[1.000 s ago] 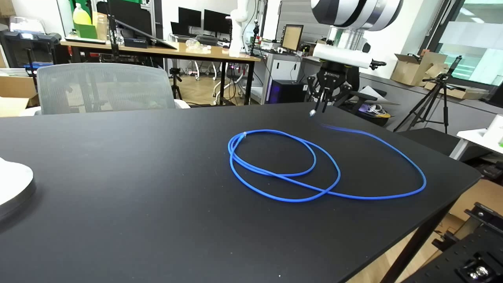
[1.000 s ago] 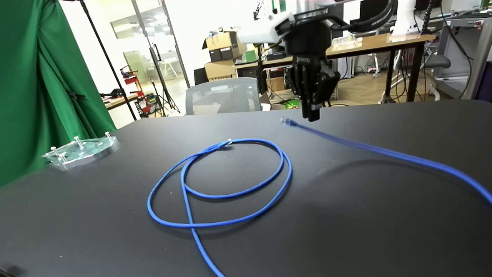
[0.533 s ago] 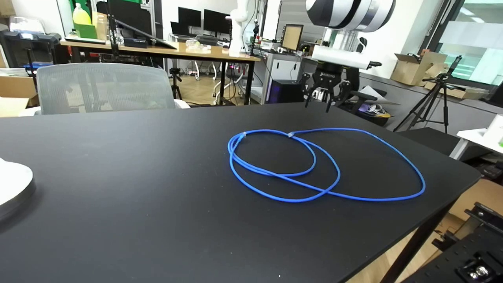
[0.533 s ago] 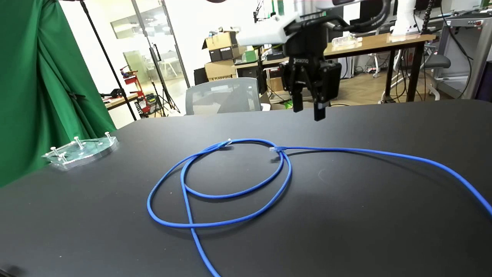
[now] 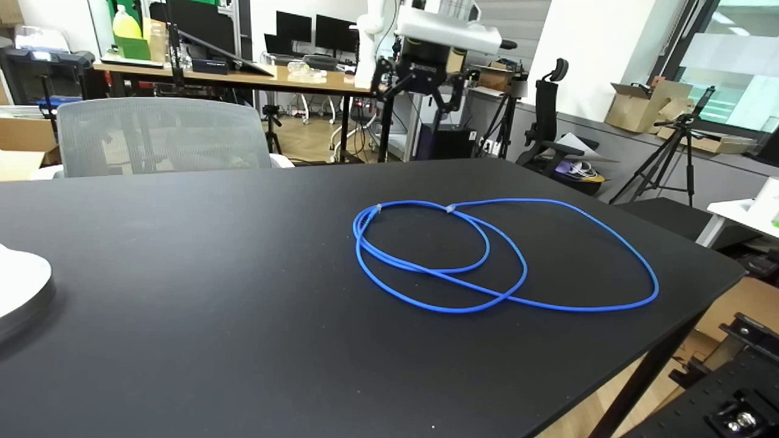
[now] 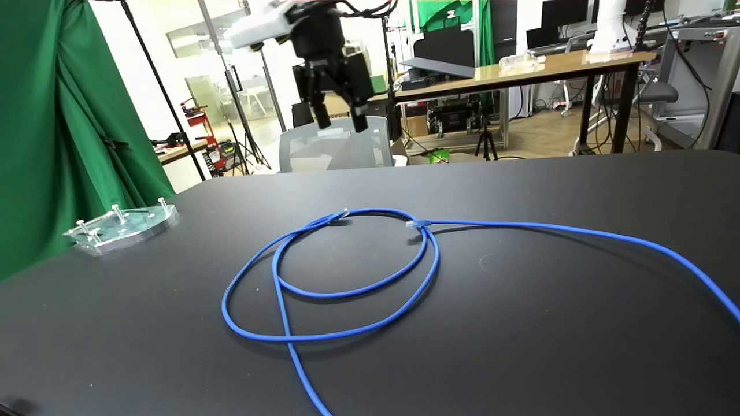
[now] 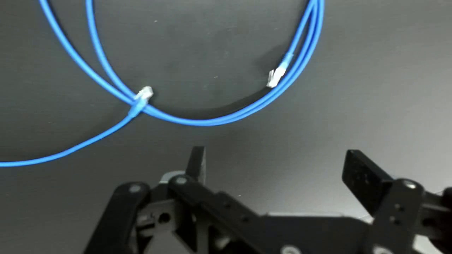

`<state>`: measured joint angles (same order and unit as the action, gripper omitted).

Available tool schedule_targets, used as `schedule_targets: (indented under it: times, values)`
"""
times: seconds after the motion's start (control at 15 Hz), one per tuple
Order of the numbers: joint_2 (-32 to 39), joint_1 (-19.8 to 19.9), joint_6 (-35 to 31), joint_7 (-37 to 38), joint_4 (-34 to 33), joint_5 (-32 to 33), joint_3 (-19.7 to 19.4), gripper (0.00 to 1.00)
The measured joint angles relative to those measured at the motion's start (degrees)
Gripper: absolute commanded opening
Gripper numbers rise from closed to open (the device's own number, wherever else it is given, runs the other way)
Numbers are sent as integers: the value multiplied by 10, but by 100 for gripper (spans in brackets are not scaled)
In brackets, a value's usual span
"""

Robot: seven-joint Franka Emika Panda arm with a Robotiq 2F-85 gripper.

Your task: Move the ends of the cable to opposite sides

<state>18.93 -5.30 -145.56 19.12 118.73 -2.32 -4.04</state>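
The bright blue cable (image 5: 582,308) lies in loops on the black table, shown in both exterior views and the wrist view. One cable end with a clear plug (image 7: 144,93) rests across the loop's strands. The other end's plug (image 7: 276,76) lies just inside the loop, beside its strands. Both plugs, (image 6: 413,224) and the plug (image 6: 341,215) further left, sit at the loop's far side in an exterior view. My gripper (image 7: 275,155) is open with nothing between its fingers. It hangs well above the table's far side, apart from the cable; the gripper (image 6: 341,124) looks slightly tilted there.
A clear plate with upright bolts (image 6: 124,225) stands on the table by the green curtain (image 6: 63,138). A white rounded object (image 5: 21,280) sits at the table's edge in an exterior view. A grey mesh chair (image 5: 164,137) is behind the table.
My gripper has opened and moved up and left in both exterior views. The cable end near it, blurred in mid-air a second ago, has dropped onto the loop.
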Motion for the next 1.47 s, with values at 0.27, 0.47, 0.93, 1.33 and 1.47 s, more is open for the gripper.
schedule_targets:
  times: [0.27, 0.47, 0.93, 1.33, 1.47]
  values:
    - [1, -75, -34, 73, 30, 24, 30, 100]
    - [11, -110, -44, 103, 49, 24, 41, 100]
    - [17, -132, -64, 130, 103, 21, 48, 100]
    - [17, -121, -80, 134, 157, -9, 46, 100]
    - [17, -117, -88, 135, 173, -17, 42, 100]
